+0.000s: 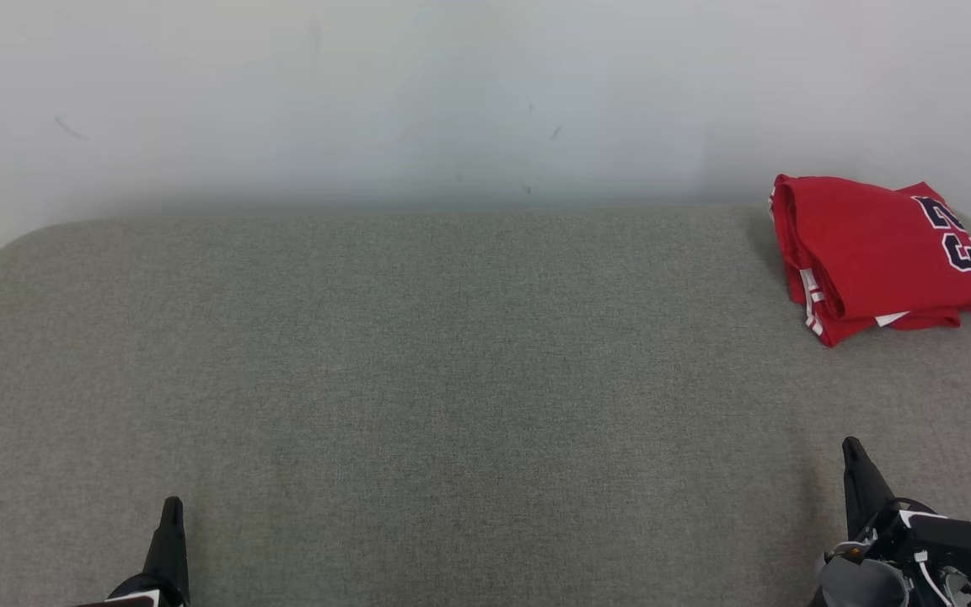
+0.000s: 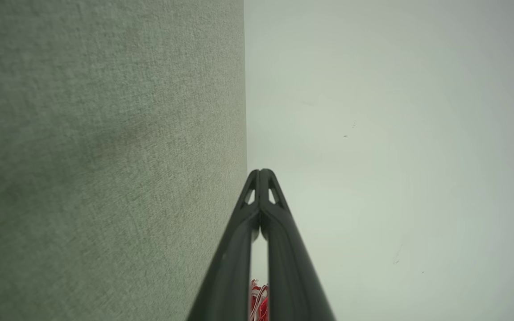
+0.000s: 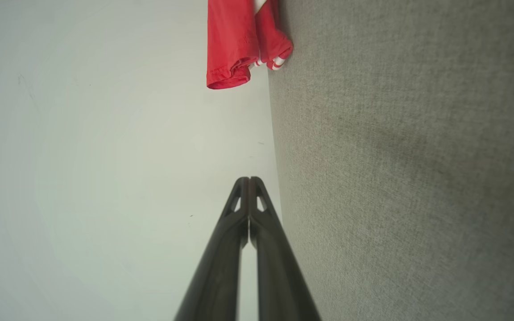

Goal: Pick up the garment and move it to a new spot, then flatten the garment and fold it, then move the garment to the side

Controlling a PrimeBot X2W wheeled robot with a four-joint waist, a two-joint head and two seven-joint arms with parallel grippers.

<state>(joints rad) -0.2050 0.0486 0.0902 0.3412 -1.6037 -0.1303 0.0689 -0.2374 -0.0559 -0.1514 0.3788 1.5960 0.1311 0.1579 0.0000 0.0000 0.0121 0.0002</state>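
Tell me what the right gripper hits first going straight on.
Probably the wall: the right gripper aims along the grey surface toward it, with the garment off to one side of that line, though depth is unclear.

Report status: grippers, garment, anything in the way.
Left gripper shut, empty. Right gripper shut, empty. Red garment folded, lying at far right corner of grey surface, apart from both. No obstruction seen between.
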